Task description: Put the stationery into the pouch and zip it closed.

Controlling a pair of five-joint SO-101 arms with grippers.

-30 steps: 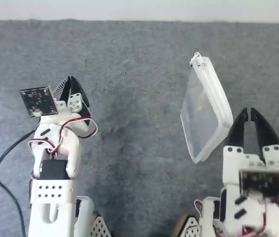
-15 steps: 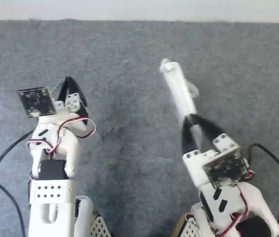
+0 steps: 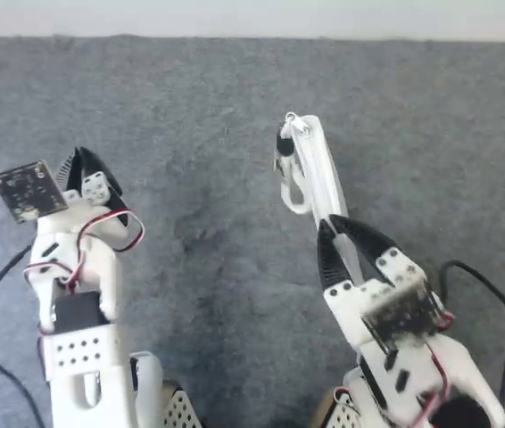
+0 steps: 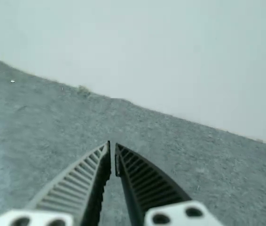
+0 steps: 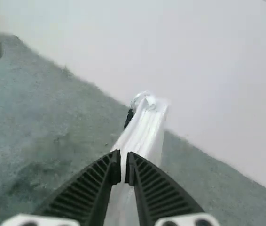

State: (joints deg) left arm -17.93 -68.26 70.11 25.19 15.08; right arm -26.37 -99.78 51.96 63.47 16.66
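One clear pouch (image 3: 317, 174) is turned edge-on over the grey table (image 3: 208, 98). Its long axis points away from the right gripper (image 3: 337, 228), which pinches its near end. The left gripper (image 4: 112, 147) is pressed together, empty, well apart.

**Soft, even light; blur in places**

All three views are bright and diffuse, the light seemingly from overhead. In the high view the arms throw only faint, soft-edged shadows on the mat (image 3: 217, 116), with no hard glare. The pouch (image 3: 322, 178) looks pale and washed out along its edge, and the board (image 3: 401, 308) on the right arm is smeared. In the right wrist view the right gripper (image 5: 122, 157) is crisp, while the pouch and mat beyond it are hazy. The wall (image 4: 147, 47) is flat and shadowless.
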